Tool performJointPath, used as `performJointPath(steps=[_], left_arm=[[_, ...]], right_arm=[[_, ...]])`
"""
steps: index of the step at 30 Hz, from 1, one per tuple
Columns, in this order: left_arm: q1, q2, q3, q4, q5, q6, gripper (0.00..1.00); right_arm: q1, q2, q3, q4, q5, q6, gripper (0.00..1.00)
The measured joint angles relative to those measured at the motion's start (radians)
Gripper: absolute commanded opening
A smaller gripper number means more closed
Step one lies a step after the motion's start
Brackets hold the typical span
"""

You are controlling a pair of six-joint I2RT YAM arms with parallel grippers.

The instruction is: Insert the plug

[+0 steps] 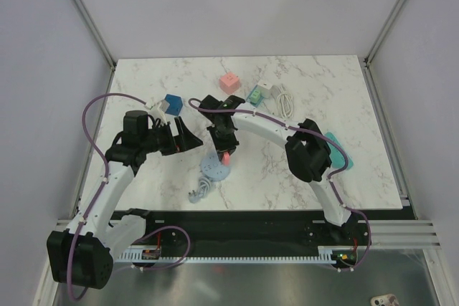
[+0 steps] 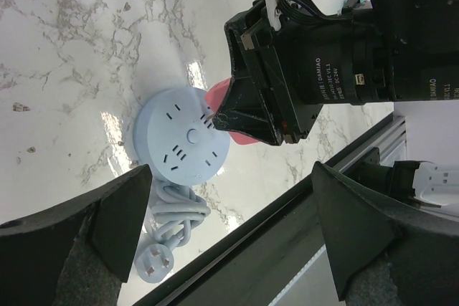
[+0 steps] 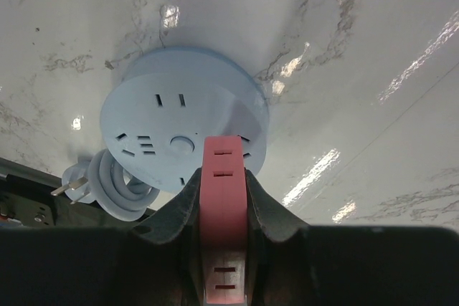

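Observation:
A round light-blue power socket [image 1: 214, 170] lies on the marble table with its coiled cord and plug [image 1: 199, 191] at its near side. My right gripper [image 1: 224, 154] is shut on a red plug block [image 3: 223, 198] and holds it just over the socket's [image 3: 179, 123] right edge. In the left wrist view the red plug [image 2: 233, 116] sits against the socket's [image 2: 183, 141] rim under the right gripper's fingers [image 2: 247, 102]. My left gripper [image 1: 188, 138] is open and empty, to the left of the socket, its fingers [image 2: 115, 220] wide apart.
A blue adapter [image 1: 173, 104], a pink cube adapter [image 1: 229, 82], a teal-and-white adapter [image 1: 259, 93] with a white cable [image 1: 287, 104], and a teal block [image 1: 337, 145] lie on the table. The table's front rail [image 2: 287, 241] runs close below the socket.

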Motion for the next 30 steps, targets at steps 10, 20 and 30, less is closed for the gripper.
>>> performJointPath(steps=[10, 20, 30], left_arm=[[0.0, 0.0, 0.0, 0.0, -0.011, 0.0, 0.99], [0.0, 0.0, 0.001, 0.0, -0.011, 0.0, 0.99], [0.0, 0.0, 0.001, 0.0, -0.019, 0.0, 0.99]], right_arm=[[0.001, 0.018, 0.019, -0.001, 0.016, 0.01, 0.0], [0.002, 0.018, 0.019, -0.002, 0.021, 0.016, 0.0], [0.014, 0.018, 0.019, -0.002, 0.032, 0.019, 0.0]])
